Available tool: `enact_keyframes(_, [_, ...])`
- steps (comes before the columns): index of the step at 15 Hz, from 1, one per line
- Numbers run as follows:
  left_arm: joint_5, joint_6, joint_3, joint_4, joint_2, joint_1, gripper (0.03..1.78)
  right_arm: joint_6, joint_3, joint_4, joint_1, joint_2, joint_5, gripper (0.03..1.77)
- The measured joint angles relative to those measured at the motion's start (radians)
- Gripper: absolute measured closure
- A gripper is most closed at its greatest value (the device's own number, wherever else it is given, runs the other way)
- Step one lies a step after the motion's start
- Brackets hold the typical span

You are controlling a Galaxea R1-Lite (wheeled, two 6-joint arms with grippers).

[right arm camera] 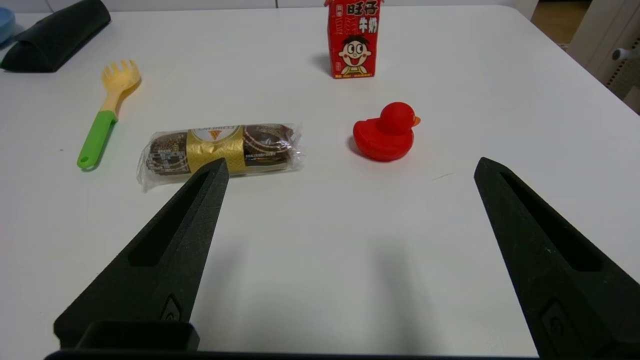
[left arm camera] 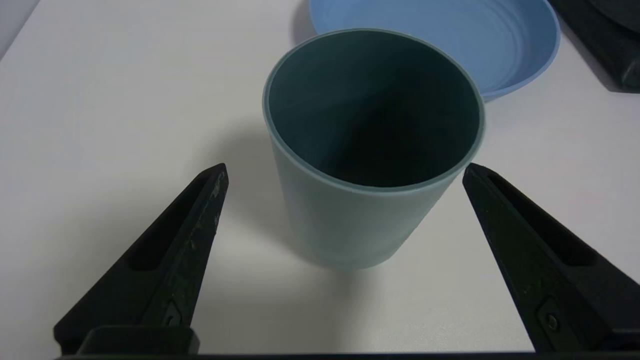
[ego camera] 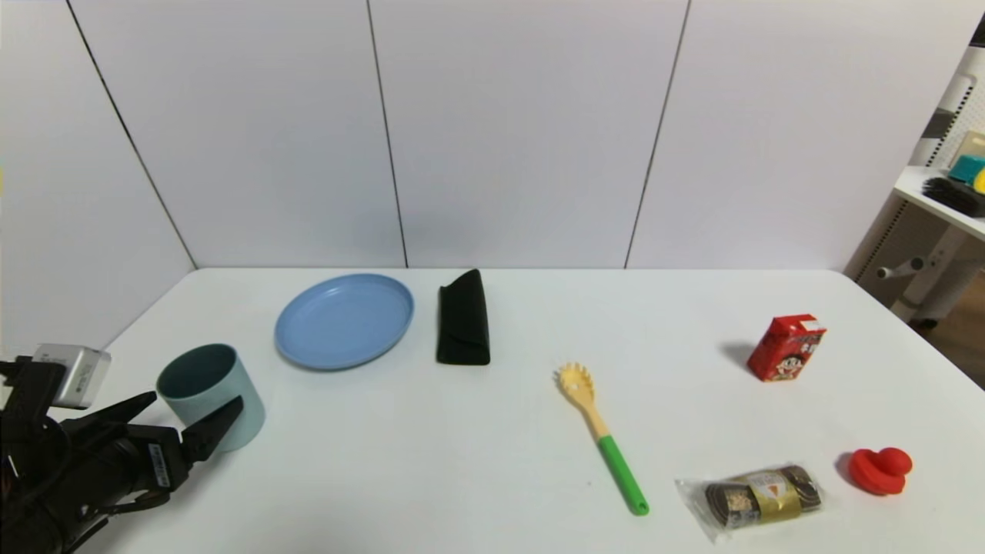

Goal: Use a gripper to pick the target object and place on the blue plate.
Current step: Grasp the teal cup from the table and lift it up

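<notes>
Left gripper spread wide, empty, flanking the pale teal plastic cup; push deeper, centre, then squeeze.

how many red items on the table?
2. The red carton stands far right on the table; the red duck sits nearer the robot, right of the wrapped snack roll. Nothing seems to hide another.

Lab: white panel walls, pegboard shelf
</notes>
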Motion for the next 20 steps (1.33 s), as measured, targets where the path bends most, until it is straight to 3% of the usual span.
enact_keyframes(12, [0.0, -0.002, -0.002, -0.19, 0.191, -0.001, 0.12, 0.0, 0.0, 0.0, 0.0, 0.0, -0.001, 0.1])
enact_keyframes(17, [0.0, -0.003, 0.0, -0.335, 0.279, -0.001, 0.12, 0.0, 0.0, 0.0, 0.0, 0.0, 0.0, 0.1])
enact_keyframes(20, [0.0, -0.003, 0.001, -0.341, 0.31, -0.001, 0.15, 0.0, 0.0, 0.0, 0.0, 0.0, 0.0, 0.1])
